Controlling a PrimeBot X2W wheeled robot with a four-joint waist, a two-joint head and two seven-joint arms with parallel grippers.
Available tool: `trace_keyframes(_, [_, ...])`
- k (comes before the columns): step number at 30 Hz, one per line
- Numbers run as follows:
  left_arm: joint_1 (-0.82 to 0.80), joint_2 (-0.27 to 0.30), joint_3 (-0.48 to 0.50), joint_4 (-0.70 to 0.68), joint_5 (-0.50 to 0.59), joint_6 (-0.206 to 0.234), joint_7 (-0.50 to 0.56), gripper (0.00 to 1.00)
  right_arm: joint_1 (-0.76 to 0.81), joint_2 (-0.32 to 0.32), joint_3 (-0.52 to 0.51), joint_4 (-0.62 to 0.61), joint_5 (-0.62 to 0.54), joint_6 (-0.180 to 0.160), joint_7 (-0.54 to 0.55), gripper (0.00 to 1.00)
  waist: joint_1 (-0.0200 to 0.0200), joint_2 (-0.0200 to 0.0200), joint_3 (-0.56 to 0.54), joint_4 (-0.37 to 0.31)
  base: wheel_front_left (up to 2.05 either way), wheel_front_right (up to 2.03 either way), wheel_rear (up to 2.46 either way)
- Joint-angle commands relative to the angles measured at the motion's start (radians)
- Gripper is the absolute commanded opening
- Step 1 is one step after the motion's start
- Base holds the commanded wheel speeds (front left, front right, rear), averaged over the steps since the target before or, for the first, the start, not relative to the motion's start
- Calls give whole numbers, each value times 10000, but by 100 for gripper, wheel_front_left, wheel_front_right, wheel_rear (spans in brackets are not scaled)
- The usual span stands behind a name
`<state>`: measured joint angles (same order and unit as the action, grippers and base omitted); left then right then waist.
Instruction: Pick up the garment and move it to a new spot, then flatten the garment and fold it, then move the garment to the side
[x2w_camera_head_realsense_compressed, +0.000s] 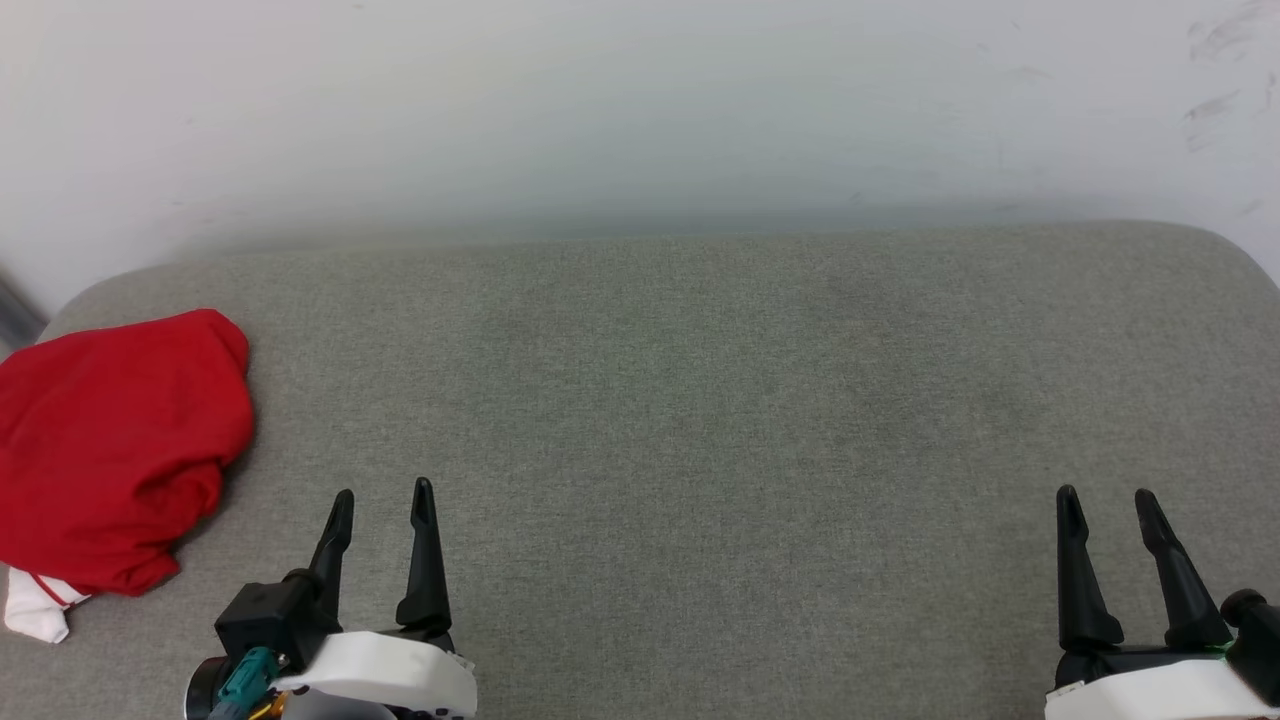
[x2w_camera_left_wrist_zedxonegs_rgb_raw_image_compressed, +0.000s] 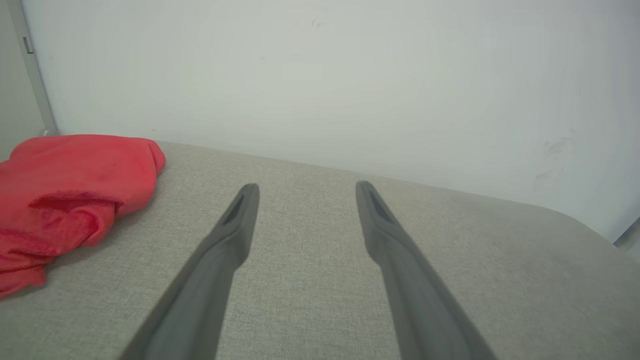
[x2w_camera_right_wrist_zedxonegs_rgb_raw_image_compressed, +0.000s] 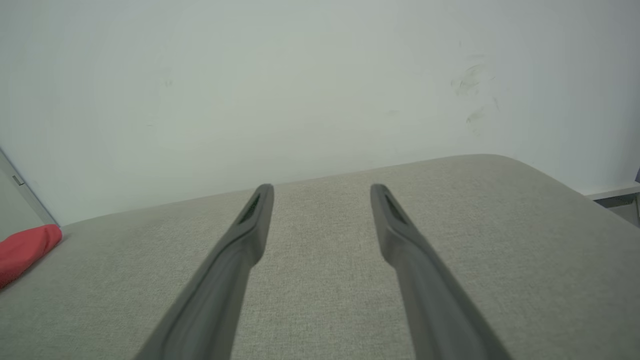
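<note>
Nearest, the left end effector and right end effector hover wide apart over the grey cushion, both released and empty, probably poised to begin. Farther left, the garment lies bunched at the cushion's edge, one white sleeve poking out, nearest the left arm. The white wall stands behind.

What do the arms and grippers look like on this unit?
The left gripper and right gripper each have two long, black, tapering fingers with a slotted recess near the tip, mounted on a white shell. The left one carries a black boxy block, a teal connector and a brass-coloured fitting. The right has a rounded black knob.
</note>
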<state>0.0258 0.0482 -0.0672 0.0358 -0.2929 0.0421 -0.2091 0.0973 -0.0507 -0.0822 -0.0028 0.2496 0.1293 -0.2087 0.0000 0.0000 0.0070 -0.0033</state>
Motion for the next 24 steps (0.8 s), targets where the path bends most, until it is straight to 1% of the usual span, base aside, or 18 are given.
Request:
trace_keyframes(1, [33,29,-34,-63,239,-48,-94,100,89,4,32,-130,-275,21,-103,100,0,0,-3,-4,0,0,0])
trace_keyframes(9, [103,30,-121,-74,835,-65,-257,100,225,6,114,-227,-814,22,-257,100,0,0,-16,-4,0,0,0])
trace_keyframes(24, [290,31,-266,-39,1740,39,-527,100,438,9,284,-292,-1602,14,-530,100,0,0,-48,7,0,0,0])
